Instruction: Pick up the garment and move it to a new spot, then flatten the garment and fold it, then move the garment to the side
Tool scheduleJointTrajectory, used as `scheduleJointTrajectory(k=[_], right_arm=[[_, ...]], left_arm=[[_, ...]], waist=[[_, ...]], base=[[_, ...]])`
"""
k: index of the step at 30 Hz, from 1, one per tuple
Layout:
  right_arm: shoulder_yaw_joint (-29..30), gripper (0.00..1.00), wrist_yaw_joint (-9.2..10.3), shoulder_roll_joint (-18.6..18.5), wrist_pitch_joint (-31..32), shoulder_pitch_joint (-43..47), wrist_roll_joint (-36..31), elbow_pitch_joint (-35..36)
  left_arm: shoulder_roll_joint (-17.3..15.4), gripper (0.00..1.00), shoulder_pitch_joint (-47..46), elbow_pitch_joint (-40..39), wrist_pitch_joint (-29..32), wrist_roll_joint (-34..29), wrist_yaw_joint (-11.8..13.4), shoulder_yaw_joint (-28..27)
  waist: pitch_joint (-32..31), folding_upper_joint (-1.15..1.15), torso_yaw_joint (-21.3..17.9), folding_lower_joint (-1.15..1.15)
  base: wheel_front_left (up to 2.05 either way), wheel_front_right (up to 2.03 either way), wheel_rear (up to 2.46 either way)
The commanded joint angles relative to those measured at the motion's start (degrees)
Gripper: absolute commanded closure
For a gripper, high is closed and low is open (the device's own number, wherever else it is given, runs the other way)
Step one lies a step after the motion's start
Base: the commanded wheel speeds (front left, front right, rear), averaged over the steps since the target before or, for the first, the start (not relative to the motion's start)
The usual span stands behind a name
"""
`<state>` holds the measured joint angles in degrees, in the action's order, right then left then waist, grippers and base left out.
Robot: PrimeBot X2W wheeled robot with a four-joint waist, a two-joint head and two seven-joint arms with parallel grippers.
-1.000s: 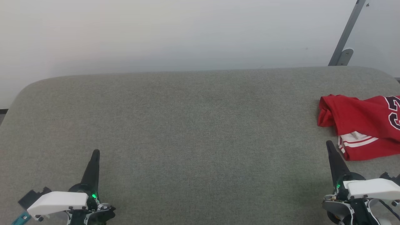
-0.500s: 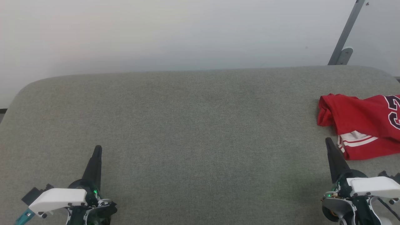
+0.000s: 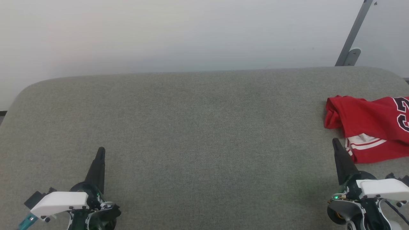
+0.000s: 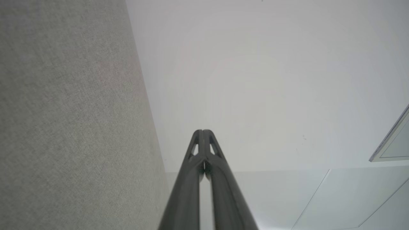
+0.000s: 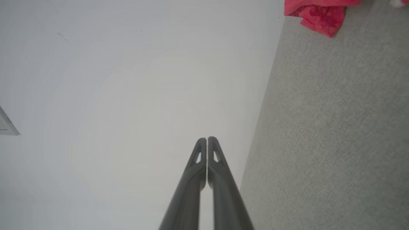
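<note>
Garment crumpled at the right edge of the grey surface, just beyond the right end effector. The left end effector is well apart. Both are closed and empty. The cloth is probably light, limp and unbreakable, so pinch a free edge, such as the near striped trim.

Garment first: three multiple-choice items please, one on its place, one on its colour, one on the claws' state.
1. Where on the grey surface does the garment lie? A) right end B) centre C) left end
2. Its main colour? A) blue B) red C) green
3. The left claw and right claw are? A) both open B) gripping the garment C) both shut, empty
Key: A, it reaches the head view's right edge; B, red cloth, white trim; C, both wrist views show them pressed shut, nothing between.
</note>
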<state>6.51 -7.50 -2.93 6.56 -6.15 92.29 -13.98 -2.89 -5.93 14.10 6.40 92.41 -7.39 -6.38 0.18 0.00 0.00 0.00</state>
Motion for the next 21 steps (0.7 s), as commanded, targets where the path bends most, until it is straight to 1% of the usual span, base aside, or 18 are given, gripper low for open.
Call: scheduleJointTrajectory(k=[1,21], right_arm=[[0.1,1.0,0.02,0.1,0.2,-0.2,0.2,-0.1],[0.1,1.0,0.02,0.1,0.2,-0.2,0.2,-0.1]], left_arm=[[0.0,1.0,-0.7,0.0,0.3,0.2,-0.2,-0.2],[0.0,1.0,-0.7,0.0,0.2,0.1,-0.2,-0.2]], waist=[[0.0,0.0,0.0,0.0],[0.0,0.0,0.0,0.0]], base=[[0.0,0.0,0.0],[0.0,0.0,0.0]])
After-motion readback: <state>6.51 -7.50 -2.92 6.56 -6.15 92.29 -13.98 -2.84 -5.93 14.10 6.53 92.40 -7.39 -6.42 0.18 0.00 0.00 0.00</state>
